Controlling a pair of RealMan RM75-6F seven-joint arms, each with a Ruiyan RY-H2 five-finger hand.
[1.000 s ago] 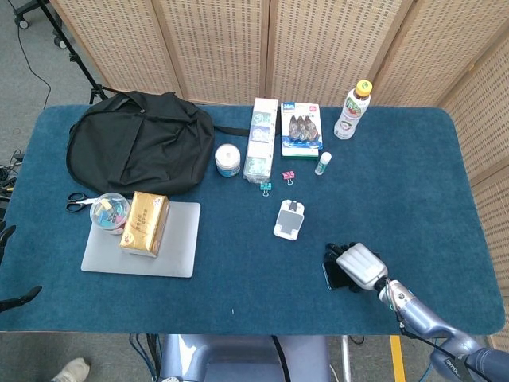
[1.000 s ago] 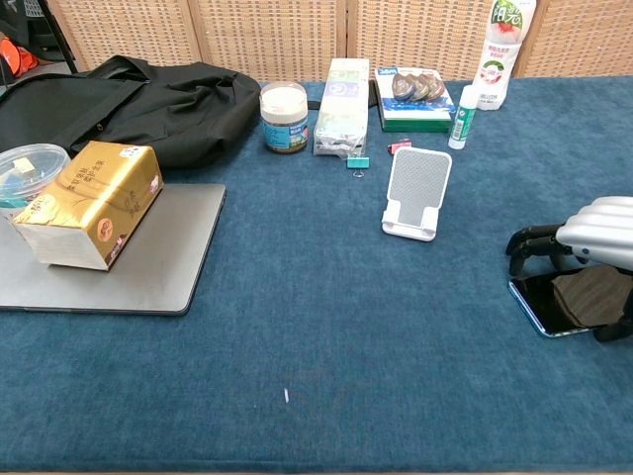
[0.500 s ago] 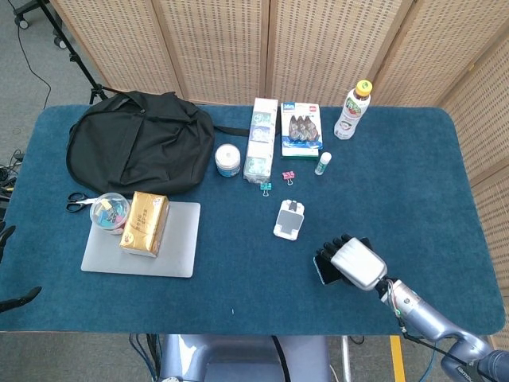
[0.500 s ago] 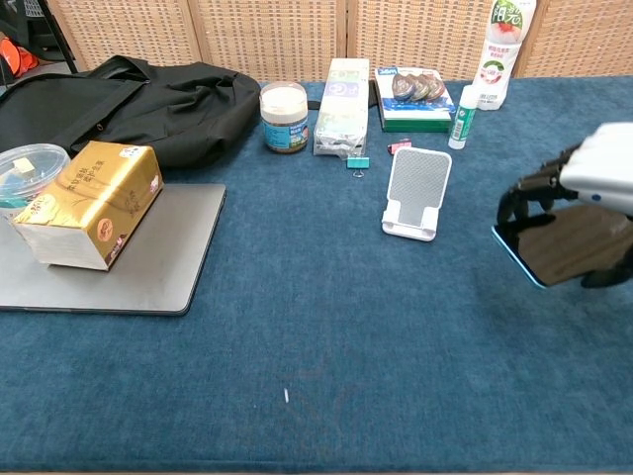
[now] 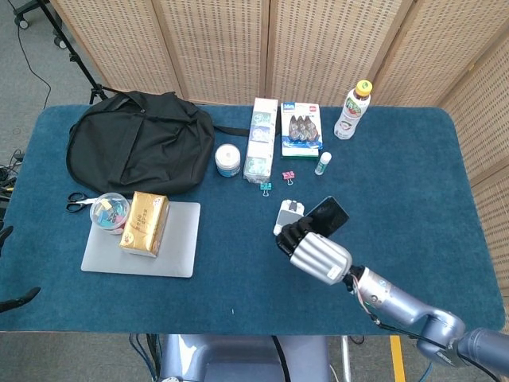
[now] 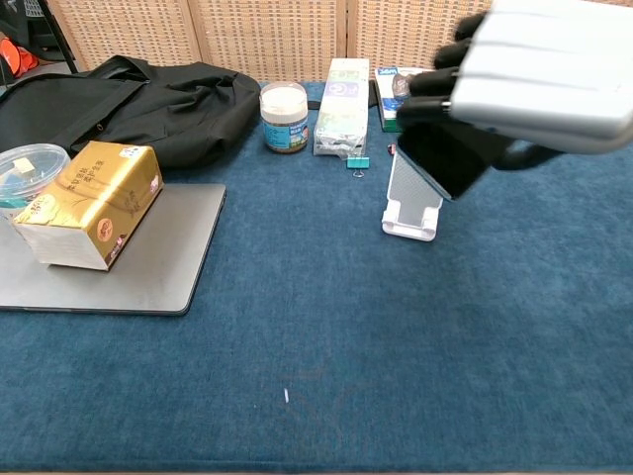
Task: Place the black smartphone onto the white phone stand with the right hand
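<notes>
The right hand (image 5: 318,256) now holds the black smartphone (image 5: 328,215) in the air, just over the white phone stand (image 5: 288,215). One second ago the phone lay flat on the bench (image 5: 413,183) near the right front edge, with the hand resting over it. Half a second ago it was already lifted and tilted, but well to the right of the stand. Now the hand has carried it to the left and toward the back, so in the chest view the phone (image 6: 442,158) hangs in front of the upper part of the stand (image 6: 410,213) and hides it partly.

The fingers (image 6: 435,84) are curled around the edges of the phone, and the phone is tilted with one corner higher. The grasp looks firm, though I cannot see the thumb side clearly.

This means the pick-up and most of the transport are done, I think. What remains is to lower the phone onto the stand's ledge, to lean it back against the plate, and to release. The stand is light, so a push from the hand could slide it on the blue cloth.

The left hand shows only at the left edge of the head view. The small clips (image 5: 276,180) behind the stand are not touched.
</notes>
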